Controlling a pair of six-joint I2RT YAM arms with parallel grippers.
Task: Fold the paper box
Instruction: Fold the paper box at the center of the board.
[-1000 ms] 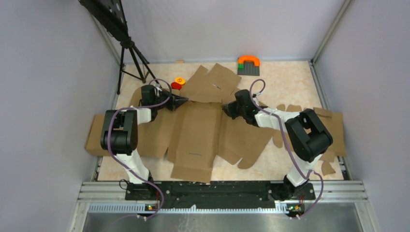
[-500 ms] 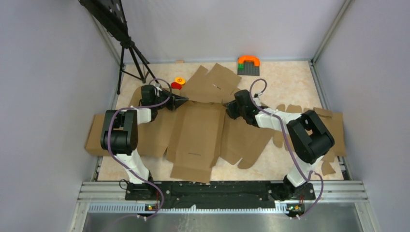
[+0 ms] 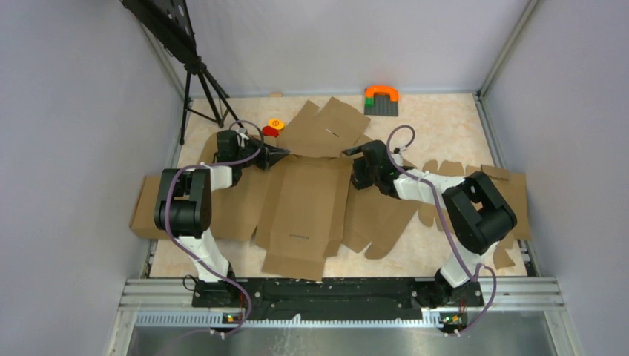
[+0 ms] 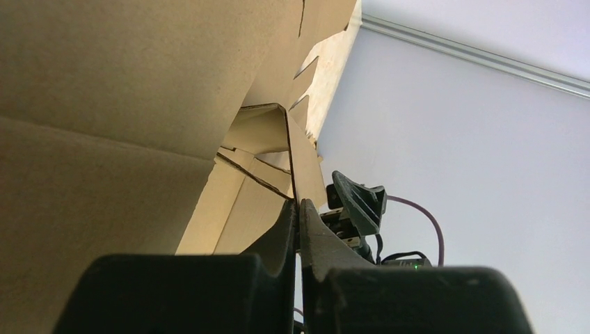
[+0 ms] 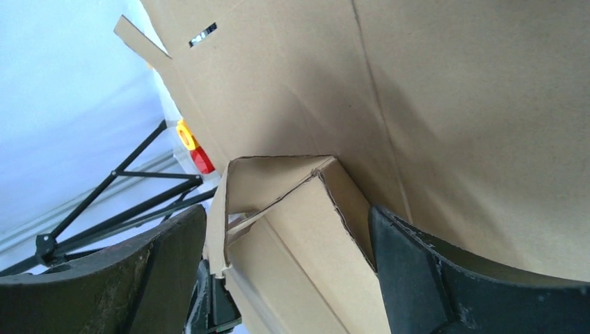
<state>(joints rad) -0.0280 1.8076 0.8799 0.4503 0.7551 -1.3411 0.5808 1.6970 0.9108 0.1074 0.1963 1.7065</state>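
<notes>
At one paper box point(image 3: 300, 208), two hands: left hand point(image 4: 298, 206) closed, right hand point(image 5: 286, 212) spread.

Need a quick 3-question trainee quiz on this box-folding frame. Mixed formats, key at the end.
1. True or false: the right gripper is clamped shut on the paper box.
2. What is the left gripper pinching? A) a thin edge of the paper box B) a loose scrap C) nothing
3. Fill in: the red and yellow toy lies nearer the ___ gripper.

Key
1. False: its jaws stand wide open, one on either side of a folded corner.
2. A
3. left
</notes>
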